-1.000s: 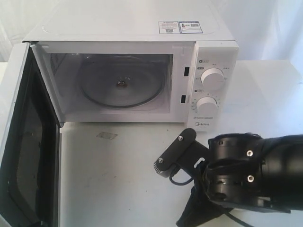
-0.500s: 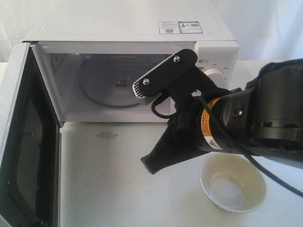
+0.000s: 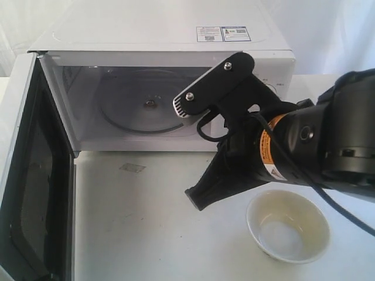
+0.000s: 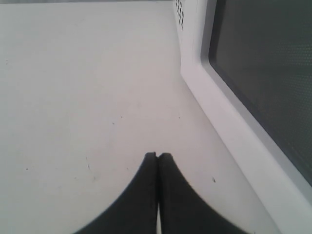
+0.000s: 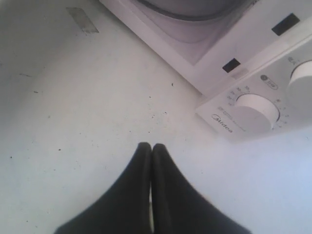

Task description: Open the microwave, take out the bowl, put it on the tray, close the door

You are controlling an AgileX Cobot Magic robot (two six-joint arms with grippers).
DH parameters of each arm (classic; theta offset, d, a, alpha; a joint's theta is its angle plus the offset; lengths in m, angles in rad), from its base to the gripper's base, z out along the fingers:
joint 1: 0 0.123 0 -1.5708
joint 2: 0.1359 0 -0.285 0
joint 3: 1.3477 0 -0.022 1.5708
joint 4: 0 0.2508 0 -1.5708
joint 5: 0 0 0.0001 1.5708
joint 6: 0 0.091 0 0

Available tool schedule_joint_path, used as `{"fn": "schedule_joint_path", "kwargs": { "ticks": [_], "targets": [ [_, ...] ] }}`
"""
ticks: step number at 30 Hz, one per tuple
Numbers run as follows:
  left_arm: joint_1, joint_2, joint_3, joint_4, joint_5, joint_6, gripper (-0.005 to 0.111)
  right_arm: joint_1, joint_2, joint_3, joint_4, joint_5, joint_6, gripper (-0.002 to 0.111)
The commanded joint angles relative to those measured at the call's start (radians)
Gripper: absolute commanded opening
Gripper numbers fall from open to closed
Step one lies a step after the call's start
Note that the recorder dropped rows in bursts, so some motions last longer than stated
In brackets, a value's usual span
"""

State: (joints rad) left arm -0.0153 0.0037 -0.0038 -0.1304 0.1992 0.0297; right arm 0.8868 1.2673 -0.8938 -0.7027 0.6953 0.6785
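**Bowl (image 3: 288, 227) out on the worktop (image 3: 146, 234), door (image 3: 23, 175) open**

I see the bowl upright on the worktop in front of the microwave (image 3: 158, 23). It is small, round and cream, with a glossy whitish bottom. My right arm crosses just above its far rim and hides most of the knob panel. The right pincer (image 3: 198, 199) hangs empty, fingers pressed together. The left pincer (image 4: 157, 156) is likewise closed on nothing, near the door, which is swung wide and cut off by the frame edge.

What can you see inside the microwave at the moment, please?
Only the glass turntable shows inside the microwave; the right arm hides the cavity's right end. The bowl sits outside on the table.
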Motion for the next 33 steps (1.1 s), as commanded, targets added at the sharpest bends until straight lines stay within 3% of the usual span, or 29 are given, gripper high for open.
{"fn": "schedule_joint_path", "kwargs": {
  "ticks": [1, 10, 12, 15, 21, 25, 28, 33],
  "targets": [
    [-0.008, -0.004, 0.004, -0.003, -0.191, -0.003, 0.000, 0.002, -0.007, -0.004, -0.016, -0.046, -0.004, 0.000],
    [-0.008, -0.004, 0.004, -0.007, -0.825, -0.008, 0.000, 0.002, -0.009, -0.004, -0.069, -0.108, -0.021, 0.000],
    [-0.008, -0.004, 0.004, -0.030, -0.874, -0.007, 0.000, 0.002, -0.009, -0.004, -0.081, -0.108, -0.054, 0.000],
    [-0.008, -0.004, -0.111, -0.073, -0.713, 0.014, 0.000, 0.002, -0.009, -0.004, -0.102, -0.112, -0.102, 0.000],
    [-0.008, 0.062, -0.409, -0.074, -0.064, 0.150, 0.000, 0.002, -0.009, -0.004, -0.151, -0.123, -0.102, 0.000],
    [-0.008, 0.144, -0.501, -0.066, 0.280, 0.153, 0.000, 0.002, -0.009, -0.004, -0.151, -0.130, -0.102, 0.000],
    [-0.008, 0.164, -0.503, -0.071, 0.354, 0.152, 0.000, 0.002, -0.009, -0.004, -0.151, -0.127, -0.102, 0.000],
    [-0.008, 0.164, -0.503, -0.075, 0.346, 0.152, 0.000, 0.002, -0.009, -0.004, -0.151, -0.119, -0.102, 0.000]
  ]
}}
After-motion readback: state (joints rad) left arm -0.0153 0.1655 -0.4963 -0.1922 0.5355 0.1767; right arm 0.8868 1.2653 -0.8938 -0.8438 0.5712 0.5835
